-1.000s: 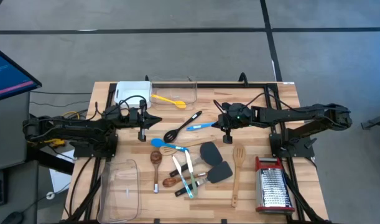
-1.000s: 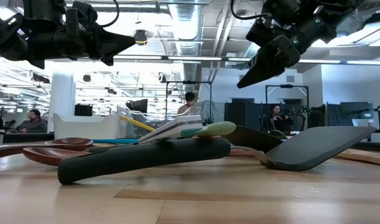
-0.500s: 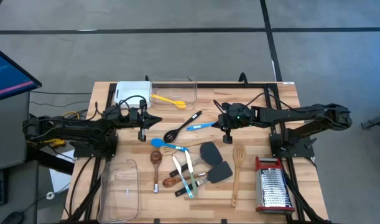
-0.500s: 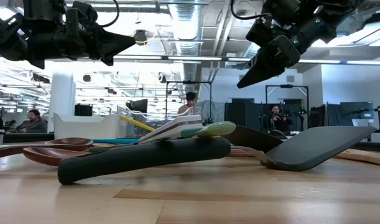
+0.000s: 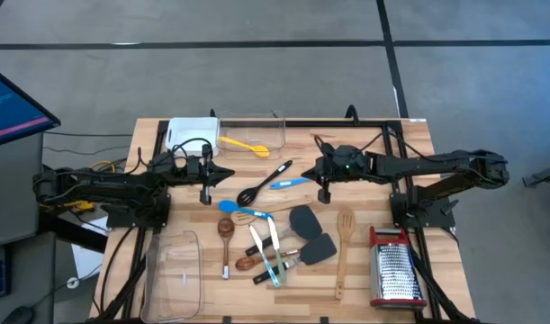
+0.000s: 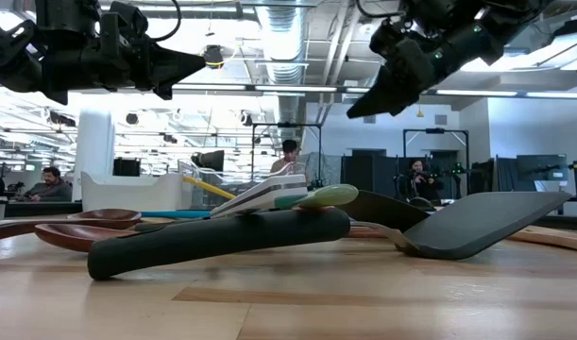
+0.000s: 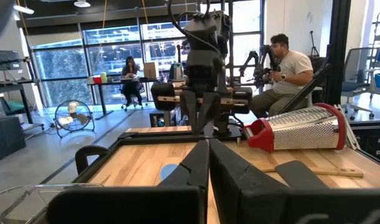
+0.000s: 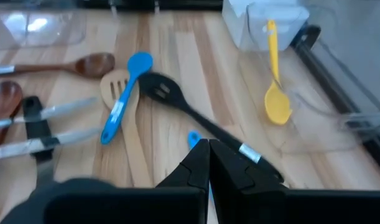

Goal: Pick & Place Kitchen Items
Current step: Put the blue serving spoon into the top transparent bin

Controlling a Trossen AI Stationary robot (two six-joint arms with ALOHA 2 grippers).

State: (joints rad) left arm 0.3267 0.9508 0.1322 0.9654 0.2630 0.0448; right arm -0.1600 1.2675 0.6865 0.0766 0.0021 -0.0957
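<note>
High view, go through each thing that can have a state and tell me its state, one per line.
Left end effector: shut, empty, above the table.
Right end effector: shut, empty, above the table.
Yellow spoon: lying inside the far clear tub.
Near clear tub: empty.
Box grater: lying flat.
Black slotted spoon: lying on the table.

Robotics lab, open-plan and industrial. Exposed ceiling ducts (image 6: 297, 38) and strip lights overhead, bare concrete floor (image 5: 256, 63) around wooden table (image 5: 365, 270). Seated people (image 7: 289, 68) worked at desks beyond; more robot rigs (image 6: 425, 156), pedestal fan (image 7: 71, 115), large windows (image 7: 115, 62), monitor (image 5: 9, 103) beside bench.
</note>
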